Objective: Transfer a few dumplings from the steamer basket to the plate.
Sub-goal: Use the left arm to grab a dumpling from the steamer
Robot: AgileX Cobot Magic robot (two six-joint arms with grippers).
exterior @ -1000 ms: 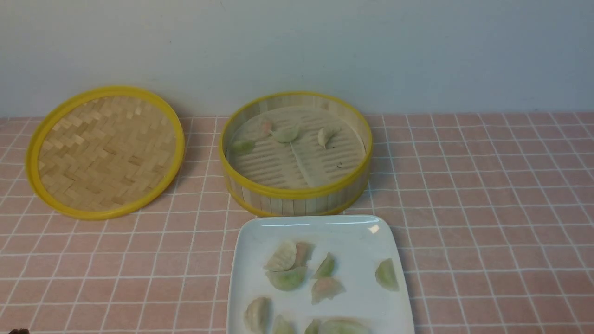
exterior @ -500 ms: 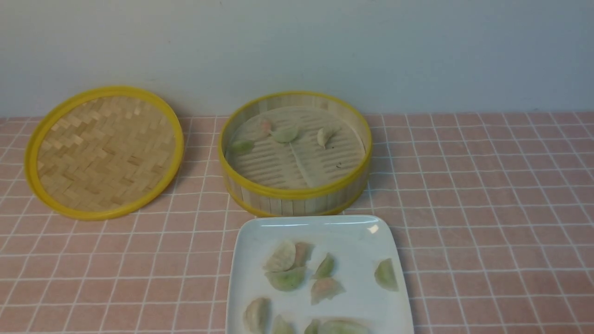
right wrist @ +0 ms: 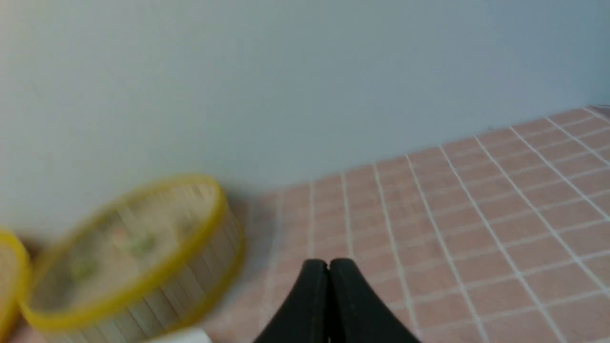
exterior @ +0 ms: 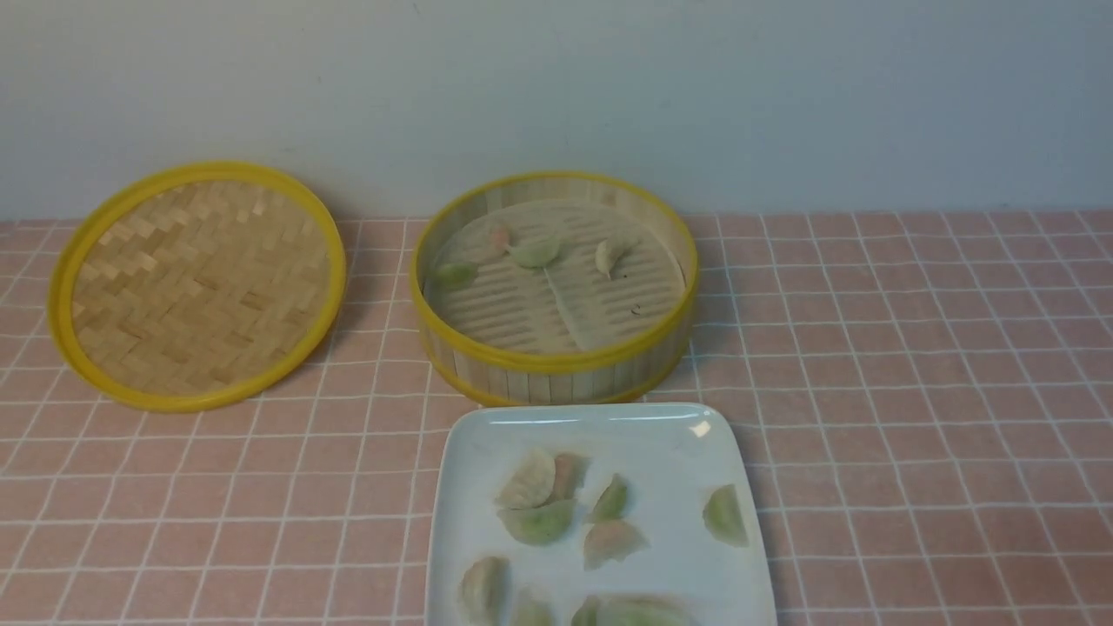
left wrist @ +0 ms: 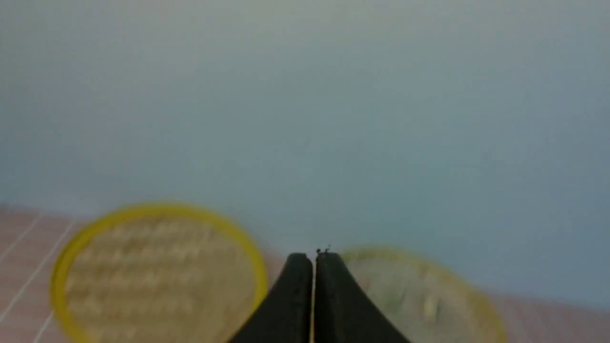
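While left claw (left wrist: 313, 258) and right claw (right wrist: 328, 265) are closed (empty), steamer basket (exterior: 556, 363) holds 4 dumplings (exterior: 533, 252), plate (exterior: 663, 436) more.

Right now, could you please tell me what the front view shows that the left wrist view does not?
Only the front view shows the glossy white squarish plate with pale crescent dumplings on it. Only the left wrist view shows the left arm's black jaws, pressed shut, holding nothing. Both show the round bamboo steamer basket, the flat woven yellow-rimmed lid and the pink tiled tablecloth.
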